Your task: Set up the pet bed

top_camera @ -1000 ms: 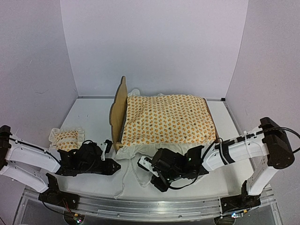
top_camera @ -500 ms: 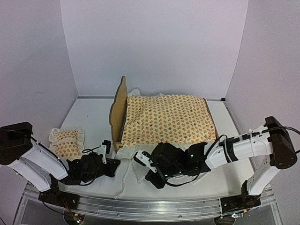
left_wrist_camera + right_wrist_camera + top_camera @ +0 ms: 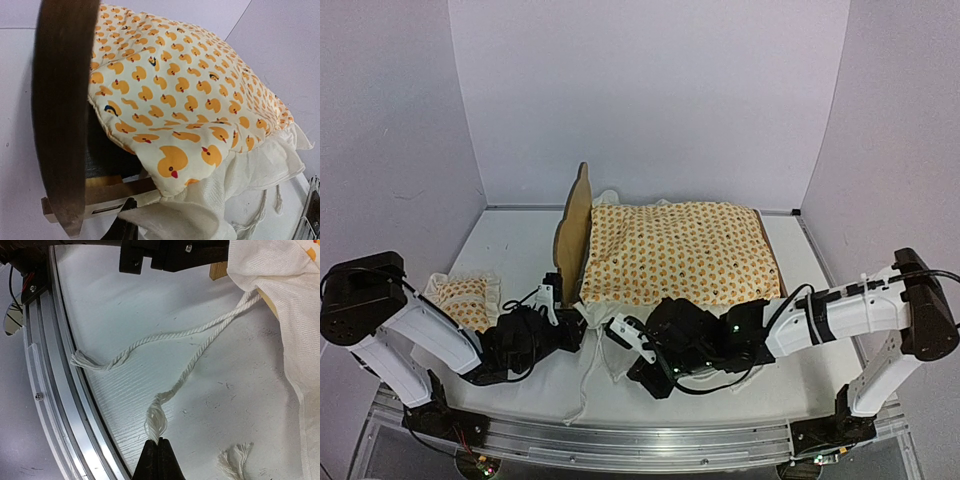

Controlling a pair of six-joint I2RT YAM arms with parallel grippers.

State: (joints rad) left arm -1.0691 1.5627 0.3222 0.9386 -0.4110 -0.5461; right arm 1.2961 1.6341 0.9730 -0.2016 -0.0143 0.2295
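Left arm's shoulder link has come up off its low, flat pose at the left. Left tool (image 3: 564, 328) moved farther and right, from over bare table (image 3: 520, 250) up to the near left corner of the pet bed (image 3: 575, 215), against the cover (image 3: 680, 250) ruffle. Right tool (image 3: 159, 444) shifted left and a bit farther, pinched on the frayed end of a tie (image 3: 200, 347). Left arm now crosses the near edge of the pillow (image 3: 460, 297).
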